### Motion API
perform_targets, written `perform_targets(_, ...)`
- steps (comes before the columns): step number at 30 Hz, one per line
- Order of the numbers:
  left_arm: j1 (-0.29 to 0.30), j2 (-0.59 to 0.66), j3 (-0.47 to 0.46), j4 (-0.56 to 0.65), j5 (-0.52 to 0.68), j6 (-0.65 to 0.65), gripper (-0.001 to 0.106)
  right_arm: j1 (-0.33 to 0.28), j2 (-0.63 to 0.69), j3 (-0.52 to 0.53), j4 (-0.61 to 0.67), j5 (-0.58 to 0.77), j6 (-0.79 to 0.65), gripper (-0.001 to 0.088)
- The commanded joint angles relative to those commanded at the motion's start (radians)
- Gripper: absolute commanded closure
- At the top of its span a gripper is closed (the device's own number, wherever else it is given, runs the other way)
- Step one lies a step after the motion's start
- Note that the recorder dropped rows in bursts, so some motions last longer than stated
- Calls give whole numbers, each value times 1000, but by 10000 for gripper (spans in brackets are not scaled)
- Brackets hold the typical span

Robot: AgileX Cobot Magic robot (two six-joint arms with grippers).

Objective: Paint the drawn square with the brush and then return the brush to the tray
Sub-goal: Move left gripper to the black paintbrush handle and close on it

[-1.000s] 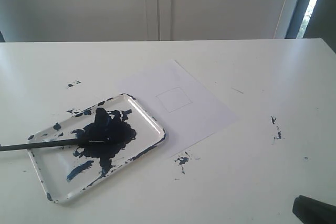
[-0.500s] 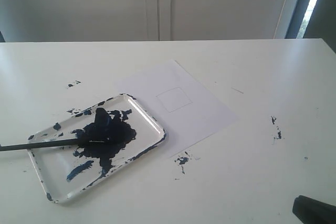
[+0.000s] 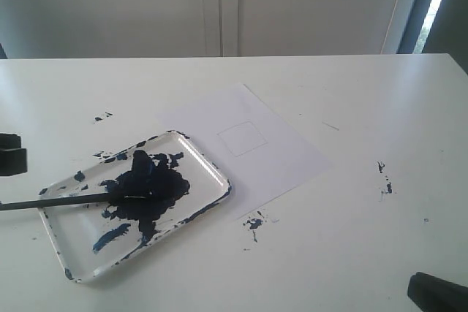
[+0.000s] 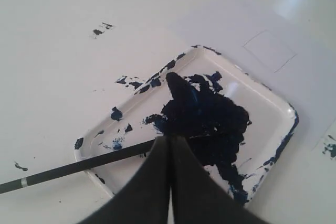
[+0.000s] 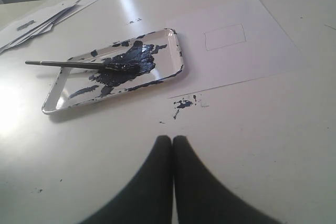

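The brush [image 3: 51,202] [image 4: 79,167] [image 5: 63,64] lies across the tray [image 3: 208,167] [image 4: 273,103] [image 5: 58,95], its tip in the dark blue blotch and its handle sticking out past the rim. The drawn square [image 3: 242,138] [image 4: 269,51] [image 5: 224,36] is a bare outline on the white paper. My left gripper [image 3: 11,155] [image 4: 171,138] is shut and empty, hovering over the tray well above the brush. My right gripper [image 5: 172,139] is shut and empty above bare table; its arm [image 3: 437,291] shows at the exterior view's lower right corner.
Dark blue paint specks mark the table near the paper's front corner [image 3: 253,223], at the right [image 3: 384,178] and beyond the tray [image 3: 102,116]. A stack of papers [image 5: 42,17] lies past the tray in the right wrist view.
The left gripper has come into the exterior view at the left edge. The brush, tray and right arm have not moved.
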Motion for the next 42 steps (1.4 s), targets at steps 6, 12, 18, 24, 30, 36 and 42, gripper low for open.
perform_targets(6,51,128,-49,73,18,31,1004,0,0,0,0,0,0,868)
perform_targets(12,191,249,-64,91,39,9,1004,0,0,0,0,0,0,868)
perform_targets(18,282,297,-71,91,97,1,1004,0,0,0,0,0,0,868)
perform_targets(24,281,297,-71,51,85,1,1004,0,0,0,0,0,0,868)
perform_targets(30,281,298,-71,34,82,1,887,0,0,0,0,0,0,868)
perform_targets(36,279,298,-71,43,119,99,288,0,0,0,0,0,0,868)
perform_targets(42,276,328,-73,45,180,344,170,0,0,0,0,0,0,868)
